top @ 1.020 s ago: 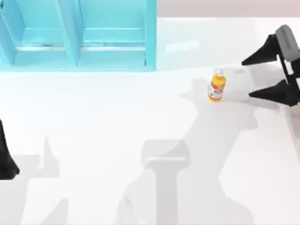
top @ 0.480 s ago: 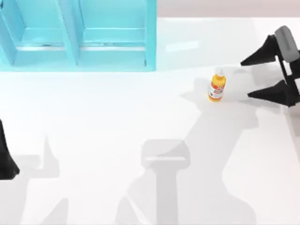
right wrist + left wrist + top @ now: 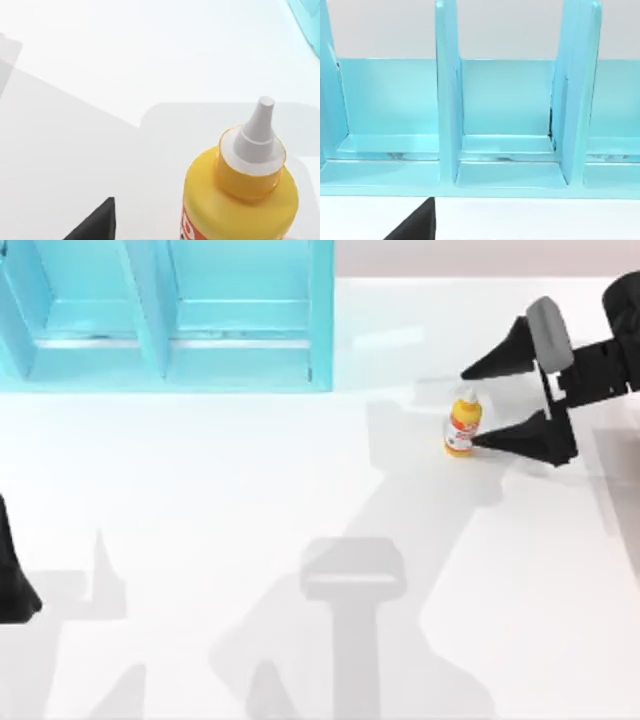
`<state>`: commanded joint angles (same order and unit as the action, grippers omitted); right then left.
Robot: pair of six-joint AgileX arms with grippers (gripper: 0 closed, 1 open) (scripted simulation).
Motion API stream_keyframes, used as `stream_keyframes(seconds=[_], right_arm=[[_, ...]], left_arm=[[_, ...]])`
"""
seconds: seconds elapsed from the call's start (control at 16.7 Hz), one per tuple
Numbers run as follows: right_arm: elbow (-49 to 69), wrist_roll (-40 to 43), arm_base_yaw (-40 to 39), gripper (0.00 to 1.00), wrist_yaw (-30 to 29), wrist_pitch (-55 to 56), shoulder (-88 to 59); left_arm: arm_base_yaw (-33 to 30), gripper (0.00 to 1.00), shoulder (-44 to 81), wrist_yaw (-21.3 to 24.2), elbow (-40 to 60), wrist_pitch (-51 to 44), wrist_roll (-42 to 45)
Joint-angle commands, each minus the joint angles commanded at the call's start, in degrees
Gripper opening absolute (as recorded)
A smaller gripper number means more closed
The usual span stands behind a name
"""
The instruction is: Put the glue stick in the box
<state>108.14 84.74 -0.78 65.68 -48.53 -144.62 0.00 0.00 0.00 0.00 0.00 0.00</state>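
Observation:
The glue stick [image 3: 463, 425], a small yellow-orange bottle with a white pointed cap, stands upright on the white table right of centre. My right gripper [image 3: 469, 409] is open and reaches in from the right. One fingertip is behind the bottle's cap and the other is at its lower body. The right wrist view shows the glue stick [image 3: 242, 185] close up, beside one black finger [image 3: 95, 225]. The teal box [image 3: 321, 330] with open compartments stands at the back left. My left gripper [image 3: 12, 585] is parked at the table's left edge, open, facing the box [image 3: 447, 100].
The white table [image 3: 250, 490] spreads bare between the box and the bottle, crossed only by the arms' grey shadows. Teal dividers [image 3: 575, 100] split the box into side-by-side compartments.
My right gripper has moved left from the table's right edge, bringing its open fingers to either side of the glue stick. The bottle and my left arm have not moved.

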Motion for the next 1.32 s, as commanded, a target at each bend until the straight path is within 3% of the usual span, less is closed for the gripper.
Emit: stream_keyframes(seconds=[0.36,0.72,1.32], right_arm=[[-7.01,-9.21,-3.83,1.0,-0.6,15.19,-0.05],[-8.43,-9.74,-3.95,1.0,-0.68,17.17,0.07],[-8.43,-9.74,-3.95,0.25,-0.68,17.17,0.07]], left_arm=[[0.0,1.0,0.0,0.0,0.0,0.0,0.0],[0.0,1.0,0.0,0.0,0.0,0.0,0.0],[0.0,1.0,0.0,0.0,0.0,0.0,0.0]])
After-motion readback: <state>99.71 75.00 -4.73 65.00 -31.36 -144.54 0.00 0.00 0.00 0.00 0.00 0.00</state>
